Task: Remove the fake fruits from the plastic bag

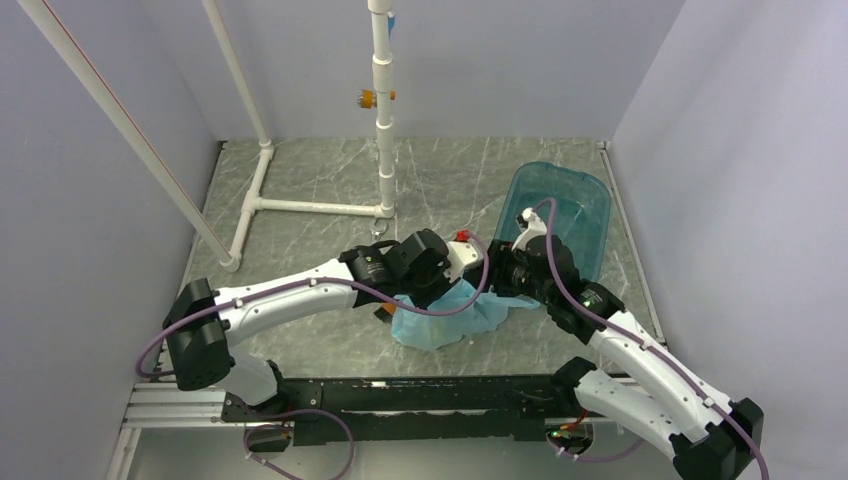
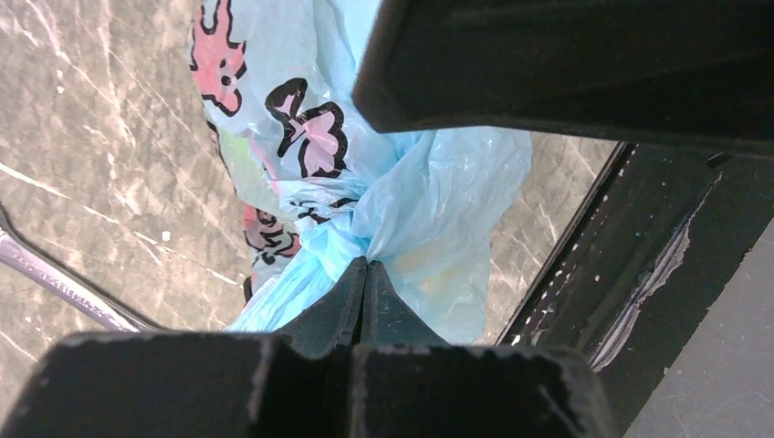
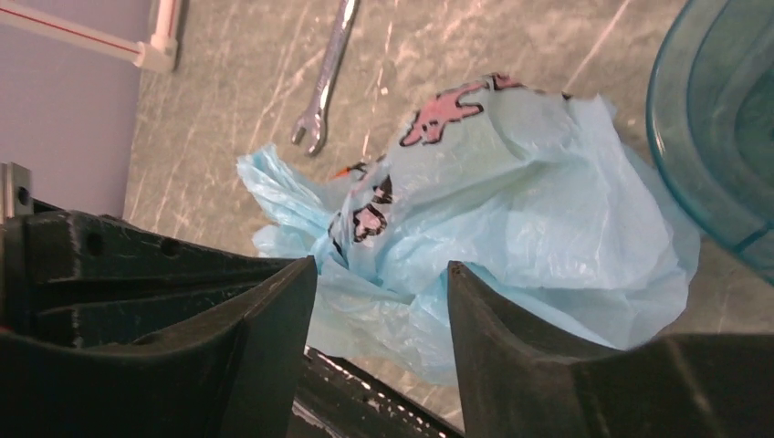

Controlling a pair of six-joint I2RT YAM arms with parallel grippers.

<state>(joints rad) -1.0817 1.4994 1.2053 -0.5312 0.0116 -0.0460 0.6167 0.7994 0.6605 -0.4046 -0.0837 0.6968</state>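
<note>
The light blue plastic bag (image 1: 440,322) hangs crumpled over the table between my two arms, its pink and black print (image 2: 310,137) facing up. My left gripper (image 2: 367,266) is shut on a bunched fold of the bag, the film squeezed between its fingertips. My right gripper (image 3: 381,266) is open just in front of the bag (image 3: 511,210), with loose film in the gap between its fingers and nothing pinched. The fake fruits are hidden inside the bag; only a faint yellowish patch (image 2: 429,269) shows through the film.
A rigid teal tub (image 1: 560,212) stands at the back right, right behind my right wrist. A metal wrench (image 3: 324,87) lies on the table beyond the bag. A white pipe frame (image 1: 300,207) occupies the back left. The black base rail (image 1: 420,390) runs along the near edge.
</note>
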